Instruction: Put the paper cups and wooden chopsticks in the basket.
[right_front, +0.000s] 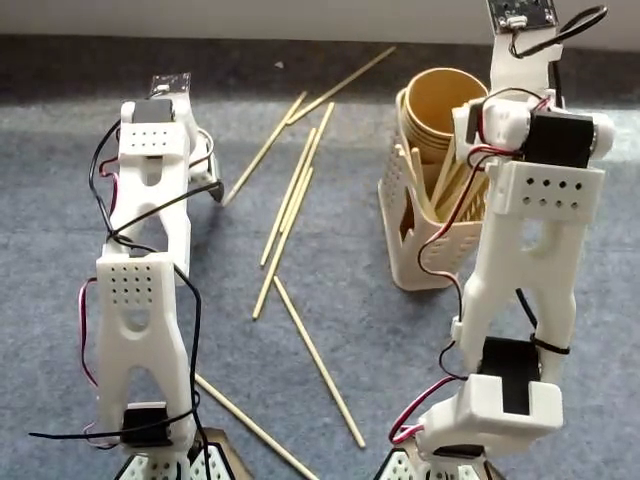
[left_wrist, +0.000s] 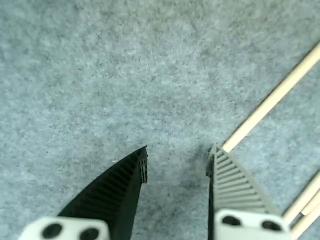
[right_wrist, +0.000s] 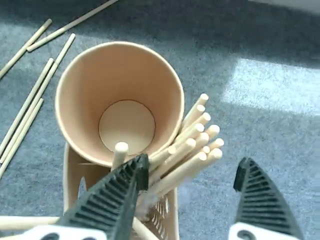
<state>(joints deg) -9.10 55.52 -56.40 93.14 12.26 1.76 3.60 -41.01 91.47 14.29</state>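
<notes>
High view: the basket (right_front: 425, 265) stands on the bench (right_front: 350, 310) under the right arm (right_front: 530, 230). Stacked paper cups (right_front: 440, 100) sit upright inside it with chopsticks packed beside them. Several loose chopsticks (right_front: 290, 215) lie scattered between the arms, so I'd call the job partly done. The left arm (right_front: 150, 200) leans down beside those sticks. Left wrist view: left jaws part open, empty, tips close to the bench, one chopstick (left_wrist: 272, 97) ending right at the pale tip; looks lined up for a pick. Right wrist view: right jaws wide, empty, hanging over the basket (right_wrist: 75, 180), above the top cup (right_wrist: 120, 100) and the chopstick bundle (right_wrist: 195, 145) leaning against its rim; reads as a drop position.
</notes>
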